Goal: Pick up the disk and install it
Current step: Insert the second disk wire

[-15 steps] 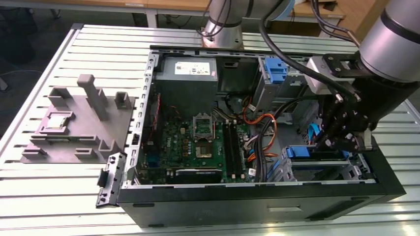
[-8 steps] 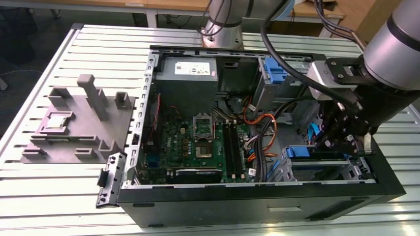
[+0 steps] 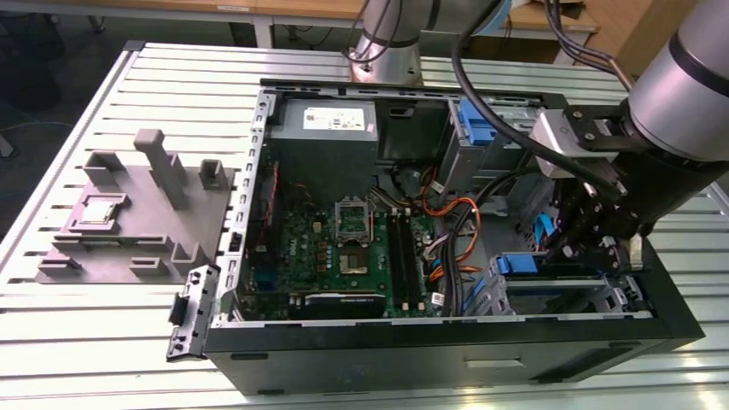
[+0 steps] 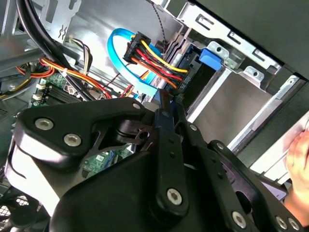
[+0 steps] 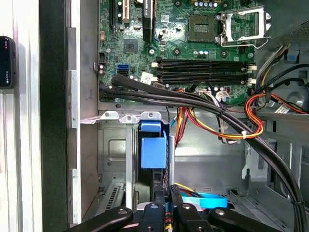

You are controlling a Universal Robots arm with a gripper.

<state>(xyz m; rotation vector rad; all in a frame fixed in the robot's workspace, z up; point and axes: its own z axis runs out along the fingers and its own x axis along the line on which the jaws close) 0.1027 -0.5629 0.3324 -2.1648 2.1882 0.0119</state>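
Your gripper (image 5: 164,200) is clamped narrow on the disk's (image 5: 153,152) blue frame, inside the case (image 3: 456,346). You can read no label from here.

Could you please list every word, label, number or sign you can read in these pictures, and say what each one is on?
No text can be read here.
White sticker on the power supply, exterior view: print too small to read.
Motherboard, first wrist view: white board markings and small white labels, too small to read.
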